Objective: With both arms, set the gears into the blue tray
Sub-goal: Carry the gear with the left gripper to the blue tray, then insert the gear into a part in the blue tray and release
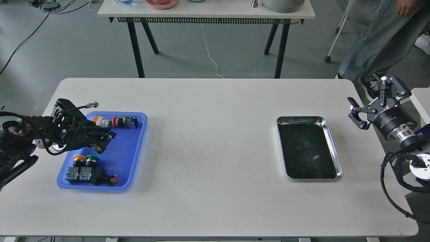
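Observation:
One gear (pixel 297 149), a tiny black ring, lies in the middle of the steel tray (pixel 332 148) on the right side of the table. The blue tray (pixel 129 158) sits at the left and holds several push-button switches. My left gripper (pixel 104 140) hovers low over the blue tray's left half, dark and end-on, so its fingers cannot be told apart. My right gripper (pixel 366 94) hangs past the table's right edge, to the right of the steel tray, with its fingers spread wide and nothing between them.
A small silvery scrap (pixel 315 156) lies in the steel tray near the gear. A second table (pixel 205 11) with bowls stands behind. A person (pixel 376 37) stands at the far right, close to my right arm.

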You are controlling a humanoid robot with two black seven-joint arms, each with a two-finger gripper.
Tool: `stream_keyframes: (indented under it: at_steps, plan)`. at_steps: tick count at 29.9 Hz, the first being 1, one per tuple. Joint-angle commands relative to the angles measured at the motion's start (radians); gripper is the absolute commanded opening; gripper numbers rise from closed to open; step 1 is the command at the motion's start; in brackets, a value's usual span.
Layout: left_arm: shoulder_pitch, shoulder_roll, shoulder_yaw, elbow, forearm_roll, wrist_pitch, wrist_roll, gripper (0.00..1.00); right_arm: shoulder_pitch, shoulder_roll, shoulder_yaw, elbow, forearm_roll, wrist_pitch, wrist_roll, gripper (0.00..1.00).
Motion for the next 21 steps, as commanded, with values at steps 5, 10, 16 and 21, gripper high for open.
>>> stream_keyframes:
  at_steps: [5,10,16,21]
  plan:
    - [0.018,0.002,0.002,0.025,0.000,-0.004,0.000,0.20,0.003,-0.003,-0.001,0.002,0.000,0.000,0.000,0.97]
    - [0.021,-0.001,0.002,0.038,0.000,-0.004,0.000,0.24,0.001,-0.007,-0.001,0.003,0.000,0.000,0.000,0.97]
    - [0.022,-0.004,0.002,0.054,0.000,-0.004,0.000,0.31,0.003,-0.006,-0.001,0.003,0.000,0.000,0.000,0.97]
    - [0.022,-0.001,0.003,0.061,0.000,-0.004,0.000,0.33,0.004,-0.006,-0.001,0.003,0.000,0.000,0.000,0.97]
